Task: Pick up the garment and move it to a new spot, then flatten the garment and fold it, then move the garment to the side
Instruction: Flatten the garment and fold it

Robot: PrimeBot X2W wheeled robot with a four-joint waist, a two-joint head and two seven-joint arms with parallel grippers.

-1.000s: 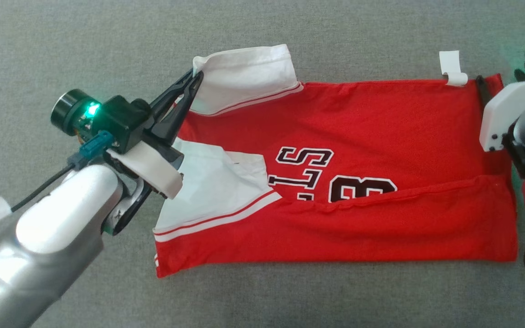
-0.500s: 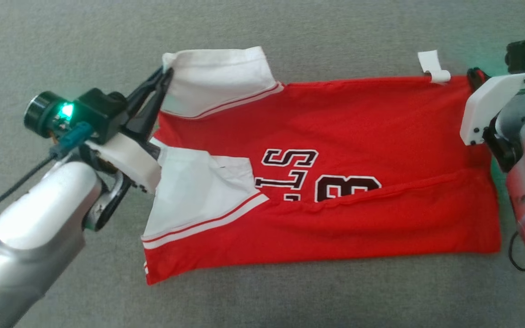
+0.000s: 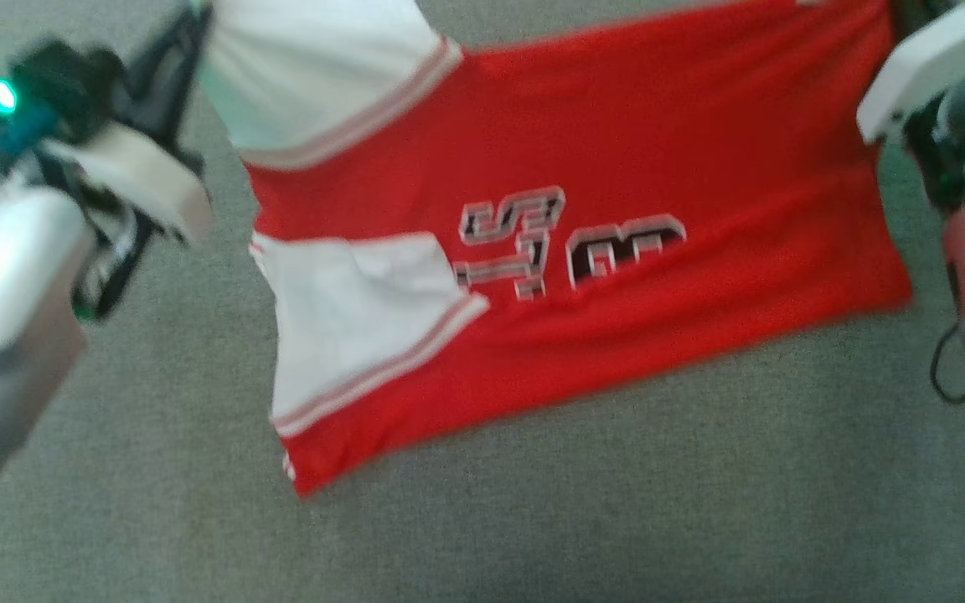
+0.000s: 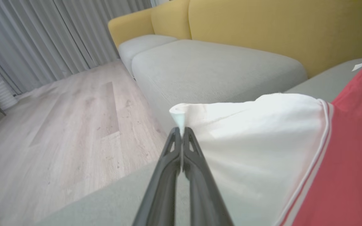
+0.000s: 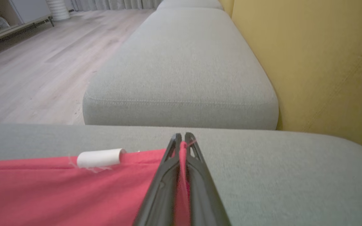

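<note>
While my left gripper [image 4: 181,130] and right gripper [image 5: 182,138] clamp the top edge of the garment [image 3: 616,167], I judge a lift for folding is in hand.

The left is pinched together on the white sleeve [image 4: 250,131] corner at mid-frame; the right is closed on the red hem [image 5: 146,157], beside a small white rolled tag [image 5: 99,157]. Thin, limp red knit with striped trim and blocky lettering, the garment spreads across the upper middle of the head view over the grey woven cushion [image 3: 533,519]. I should raise both ends evenly, edge taut, so nothing sags. Beyond: mustard backrest [image 4: 278,31], pale wood floor [image 4: 58,110].
</note>
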